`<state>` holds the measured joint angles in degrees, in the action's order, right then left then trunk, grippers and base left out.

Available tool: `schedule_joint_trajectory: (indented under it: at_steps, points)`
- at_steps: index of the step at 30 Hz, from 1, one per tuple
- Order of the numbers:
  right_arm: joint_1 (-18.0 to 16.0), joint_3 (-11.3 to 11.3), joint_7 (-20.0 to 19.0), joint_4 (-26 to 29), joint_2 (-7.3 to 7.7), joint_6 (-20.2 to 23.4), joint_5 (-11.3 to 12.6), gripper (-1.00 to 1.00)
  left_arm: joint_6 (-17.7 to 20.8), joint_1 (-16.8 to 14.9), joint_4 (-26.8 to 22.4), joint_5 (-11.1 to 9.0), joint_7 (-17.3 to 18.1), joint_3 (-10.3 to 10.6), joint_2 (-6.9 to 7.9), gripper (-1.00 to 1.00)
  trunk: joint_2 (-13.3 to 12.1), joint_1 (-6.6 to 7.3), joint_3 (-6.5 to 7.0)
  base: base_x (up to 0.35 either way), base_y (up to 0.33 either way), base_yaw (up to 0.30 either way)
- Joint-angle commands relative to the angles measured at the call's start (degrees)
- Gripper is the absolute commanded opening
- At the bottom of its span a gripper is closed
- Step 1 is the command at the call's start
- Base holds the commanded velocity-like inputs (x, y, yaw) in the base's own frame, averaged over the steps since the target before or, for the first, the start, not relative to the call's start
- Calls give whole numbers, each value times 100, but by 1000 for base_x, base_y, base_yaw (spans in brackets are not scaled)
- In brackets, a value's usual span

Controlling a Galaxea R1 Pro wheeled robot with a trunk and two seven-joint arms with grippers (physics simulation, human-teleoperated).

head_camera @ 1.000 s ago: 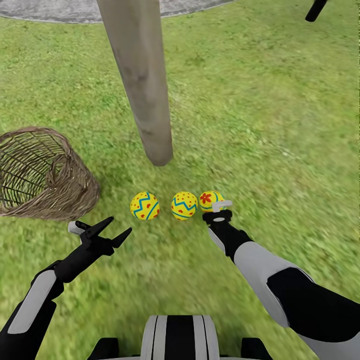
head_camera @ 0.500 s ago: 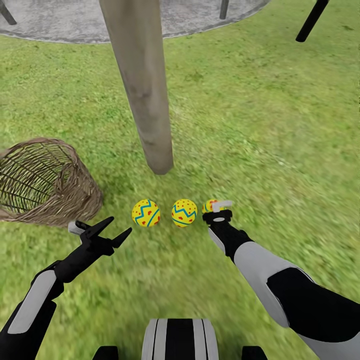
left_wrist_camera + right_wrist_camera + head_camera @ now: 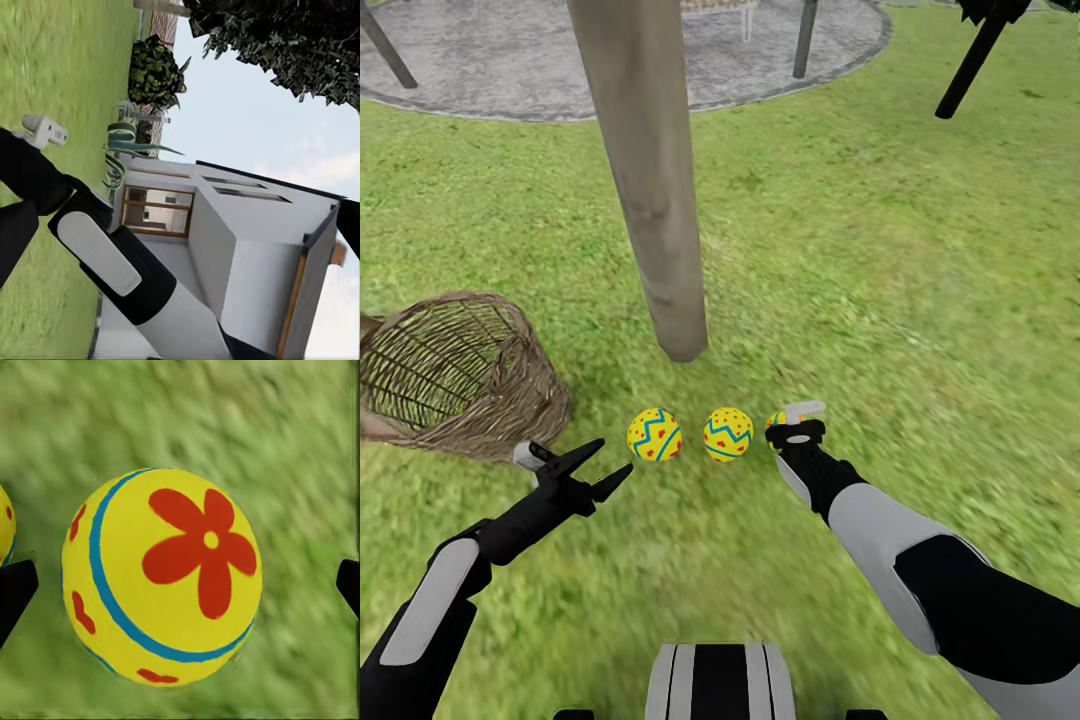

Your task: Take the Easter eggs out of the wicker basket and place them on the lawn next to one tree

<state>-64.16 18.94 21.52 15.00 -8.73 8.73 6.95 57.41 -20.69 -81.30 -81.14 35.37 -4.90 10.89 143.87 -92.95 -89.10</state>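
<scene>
On the lawn point(image 3: 920, 300), three Easter eggs lie in a row just in front of the tree point(image 3: 655, 190) and its pale trunk. One egg with blue zigzags point(image 3: 654, 435) is on the left and a dotted egg point(image 3: 728, 434) is in the middle. The third egg point(image 3: 775, 419), bearing a red flower point(image 3: 161, 577), is half hidden behind my right gripper point(image 3: 797, 420). That gripper is open, with its fingertips point(image 3: 15, 592) apart on either side of the egg. The wicker basket point(image 3: 460, 370) stands upright to the left, and I see no egg in it. My left gripper point(image 3: 605, 462) hangs open near it.
A grey paved patch point(image 3: 510, 60) lies beyond the tree, with dark posts point(image 3: 805, 40) standing on it. A thin black trunk point(image 3: 970, 60) rises at the far right. In the left wrist view I see a white house point(image 3: 225, 247), a bush point(image 3: 154, 71) and my right forearm point(image 3: 112, 255).
The head camera has tilted up, so the eggs, basket and trunk sit lower in the picture and more paving shows. Both arms have stayed nearly still.
</scene>
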Motion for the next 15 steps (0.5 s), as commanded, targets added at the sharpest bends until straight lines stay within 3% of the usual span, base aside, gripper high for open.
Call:
schedule_joint_trajectory:
  at_steps: [1, 5, 13, 15]
  points:
    - [-1, 49, 36, 11, 3, 33, 61, 100, 24, -3, 5, 13, 18, 6, 0, 100, 0, 6, 20, -319, 0, 0]
    - [6, 48, 34, 11, 4, 28, 61, 100, 24, -5, 9, 11, 14, 12, 31, 100, -6, 17, 109, -309, 0, 0]
    - [17, 49, 21, 29, 0, 58, 79, 100, 24, -5, 12, -7, 14, -36, 77, 100, -16, 37, 286, -11, 0, 0]
    - [18, 39, 1, 29, 29, 362, 89, 100, 24, -5, 23, -7, 14, -53, 149, 100, -19, 42, 330, 0, 0, 0]
